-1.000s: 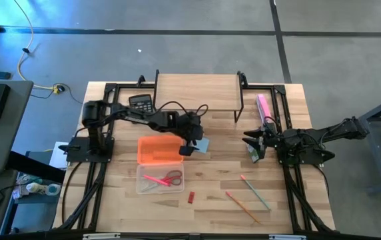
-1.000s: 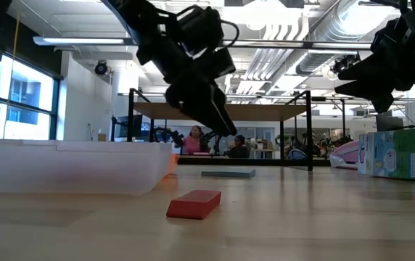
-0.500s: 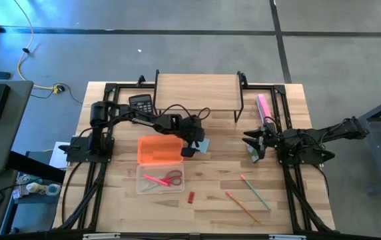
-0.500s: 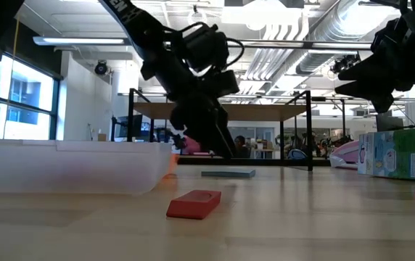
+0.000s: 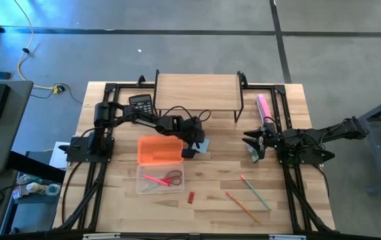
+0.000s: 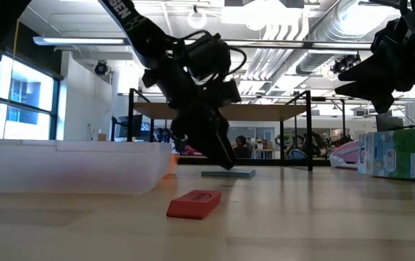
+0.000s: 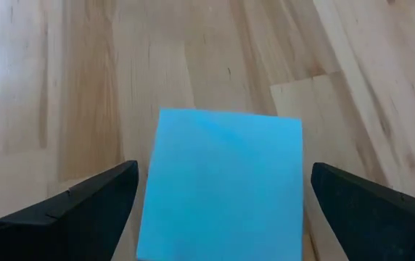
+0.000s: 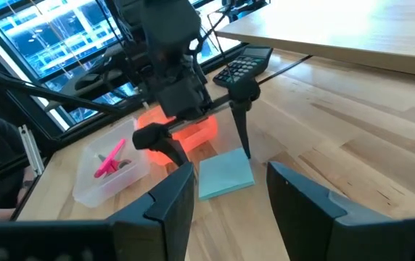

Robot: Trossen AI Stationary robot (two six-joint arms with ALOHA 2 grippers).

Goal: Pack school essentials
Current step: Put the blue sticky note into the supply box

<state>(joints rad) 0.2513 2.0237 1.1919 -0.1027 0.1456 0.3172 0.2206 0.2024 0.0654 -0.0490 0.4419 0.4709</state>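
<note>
The light-blue square notepad [image 5: 202,145] [image 7: 222,188] lies flat on the table right of the orange box. My left gripper [image 5: 194,144] [image 7: 222,217] is down over it, open, with one finger on each side of the pad and narrow gaps showing. In the low view its fingertips [image 6: 227,164] are just above the table. My right gripper [image 5: 251,141] [image 8: 229,217] hovers open at the right, above the yellow-green crayon box [image 5: 252,155]. Thin pencils [image 5: 253,190] and the red piece [image 5: 191,197] lie near the near edge.
An orange box [image 5: 159,150] and a clear tray [image 5: 160,179] holding red-handled scissors sit left of the notepad. The black calculator [image 5: 141,103], a wooden riser [image 5: 197,92] and the pink bar [image 5: 264,107] lie toward the far edge.
My left gripper has come down toward the notepad, from well above the table to just over it, with its fingers now on either side of the pad. The notepad has stayed where it was.
</note>
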